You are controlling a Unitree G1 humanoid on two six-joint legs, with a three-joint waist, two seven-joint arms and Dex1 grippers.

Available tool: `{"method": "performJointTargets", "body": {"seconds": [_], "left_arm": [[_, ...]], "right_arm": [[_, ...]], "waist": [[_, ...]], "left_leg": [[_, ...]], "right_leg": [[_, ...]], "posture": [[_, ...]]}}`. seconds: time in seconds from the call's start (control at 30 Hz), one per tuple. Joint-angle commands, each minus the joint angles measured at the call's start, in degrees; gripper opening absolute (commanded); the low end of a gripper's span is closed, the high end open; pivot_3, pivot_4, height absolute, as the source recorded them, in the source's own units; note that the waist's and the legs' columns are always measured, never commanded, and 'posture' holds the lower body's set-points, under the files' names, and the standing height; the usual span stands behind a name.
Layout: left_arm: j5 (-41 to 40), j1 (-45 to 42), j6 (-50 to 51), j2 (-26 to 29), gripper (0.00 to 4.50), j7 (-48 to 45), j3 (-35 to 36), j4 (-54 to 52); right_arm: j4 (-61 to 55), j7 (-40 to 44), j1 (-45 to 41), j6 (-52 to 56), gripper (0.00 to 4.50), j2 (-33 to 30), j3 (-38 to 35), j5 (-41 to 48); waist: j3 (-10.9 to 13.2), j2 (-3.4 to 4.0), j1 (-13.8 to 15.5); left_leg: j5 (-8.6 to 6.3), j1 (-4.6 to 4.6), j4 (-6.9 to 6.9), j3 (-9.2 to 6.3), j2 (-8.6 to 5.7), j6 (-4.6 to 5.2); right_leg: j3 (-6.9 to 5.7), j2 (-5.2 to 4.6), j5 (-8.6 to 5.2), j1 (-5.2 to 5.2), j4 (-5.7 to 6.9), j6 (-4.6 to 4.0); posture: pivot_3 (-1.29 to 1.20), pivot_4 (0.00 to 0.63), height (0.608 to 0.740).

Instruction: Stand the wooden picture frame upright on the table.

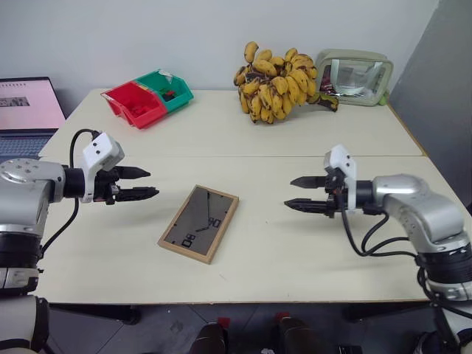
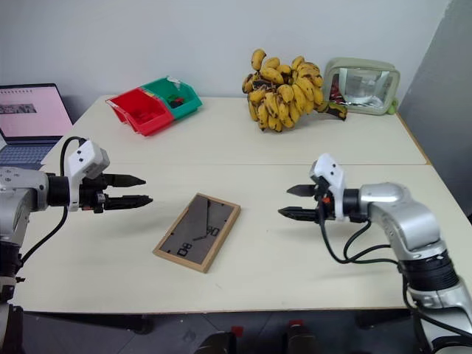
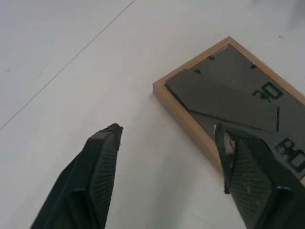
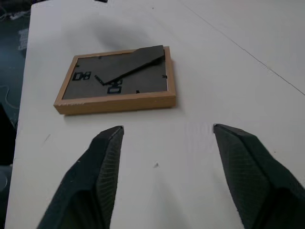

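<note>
Lying flat near the front edge of the surface (image 1: 295, 243), back panel up: wooden picture frame (image 1: 199, 223), light-wood border around a dark grey backing, folded stand leg flush against that backing. Set at a slant, one short end toward the front edge, the other toward the seam across the middle of the surface. Not yet upright.

Hovering to the frame's left, clear of it: left gripper (image 1: 145, 184), black fingers (image 1: 136, 174) apart and empty, pointing inward toward the frame. Seen from the left wrist: one corner of the frame just beyond one finger (image 3: 250, 176), no contact.

Hovering to the frame's right, likewise clear: right gripper (image 1: 299, 193), fingers (image 1: 306, 181) spread with nothing between them, aimed back at the frame from the opposite side. Seen from the right wrist: whole frame (image 4: 116, 86) beyond the two fingertips, long wooden edge facing them, bare surface between.

Farther back, past the seam: big bunch of bananas (image 1: 279, 82), heavily brown-spotted, and just beside it at the far right corner a greenish transparent zip pouch (image 1: 355, 77). Toward the far left: red bin (image 1: 134, 103) and green bin (image 1: 167, 89) side by side, touching. Off the left end of the surface: open laptop (image 1: 28, 107), screen lit pink.
</note>
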Motion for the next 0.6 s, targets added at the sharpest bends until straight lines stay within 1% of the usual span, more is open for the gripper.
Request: {"method": "performJointTargets", "body": {"seconds": [0.03, 0.17, 0.23, 0.3, 0.33, 0.37, 0.5, 0.6], "left_arm": [[1.92, 0.61, -4.0, -0.19, 2.15, 3.98, 1.64, 2.3], [2.06, 3.92, -5.03, -1.77, 1.26, 6.3, 1.51, 0.92], [1.67, 5.81, -4.44, -3.22, 0.77, 8.0, 1.58, -1.1], [1.85, 7.77, -4.38, -5.12, 0.39, 9.96, 1.12, -3.33], [2.01, 8.53, -4.51, -6.04, 0.14, 10.87, 0.97, -3.98], [2.19, 8.99, -4.57, -6.75, 0.02, 11.71, 0.94, -4.25], [1.75, 10.54, -1.36, -9.27, 0.02, 13.74, 0.53, -5.46], [0.79, 12.13, 2.3, -9.74, 0.02, 13.44, 0.0, -8.46]], "right_arm": [[-3.48, -4.79, 0.91, 0.57, 2.06, 3.57, 1.72, -0.46], [-2.19, -12.82, 2.59, -2.16, 1.02, 10.14, 4.98, -5.12], [-1.61, -14.88, 3.54, -3.33, 0.49, 12.02, 6.92, -7.37], [-0.26, -16.7, 4.06, -4.31, 0.06, 13.91, 8.11, -9.02], [0.46, -17.51, 4.22, -4.67, 0.0, 14.97, 8.36, -9.46], [0.97, -18.13, 4.33, -4.87, 0.0, 15.89, 8.38, -9.63], [4.09, -20.35, 3.73, -6.26, 0.0, 19.38, 10.06, -11.86], [5.66, -21.7, 3.16, -6.58, 0.0, 21.19, 11.36, -13.63]], "waist": [[0.0, 0.0, 0.1], [0.0, 0.0, 0.15], [0.0, 0.0, 0.14], [0.0, 0.0, 0.17], [0.0, 0.0, 0.16], [0.0, -0.01, 0.17], [-0.01, -0.01, 0.15], [-0.01, -0.01, 0.11]], "left_leg": [[0.0, -0.02, 0.0, 0.0, -0.01, 0.0], [0.0, -0.02, 0.02, -0.02, -0.03, 0.0], [0.0, -0.02, 0.02, -0.04, -0.02, 0.0], [0.0, -0.02, 0.01, -0.04, -0.02, 0.0], [0.0, -0.02, 0.02, -0.03, -0.03, 0.0], [0.0, -0.03, 0.02, -0.03, -0.03, -0.01], [0.0, 0.0, 0.03, -0.05, -0.02, -0.01], [0.0, 0.01, 0.02, -0.03, -0.03, -0.01]], "right_leg": [[0.0, 0.0, 0.0, -0.03, 0.03, -0.01], [-0.01, -0.03, 0.0, 0.0, 0.03, 0.0], [-0.02, -0.02, 0.0, -0.01, 0.04, 0.0], [-0.02, -0.03, 0.0, -0.01, 0.04, 0.0], [-0.02, -0.04, 0.0, 0.0, 0.04, 0.0], [-0.02, -0.04, 0.0, -0.01, 0.03, 0.0], [-0.03, -0.02, 0.0, 0.0, 0.05, -0.01], [-0.02, -0.02, 0.0, 0.0, 0.05, -0.01]], "posture": [[0.0, 0.15, 0.74], [0.0, 0.15, 0.74], [0.0, 0.15, 0.74], [0.0, 0.15, 0.74], [0.0, 0.15, 0.74], [0.0, 0.15, 0.74], [0.0, 0.15, 0.74], [0.0, 0.15, 0.74]]}}
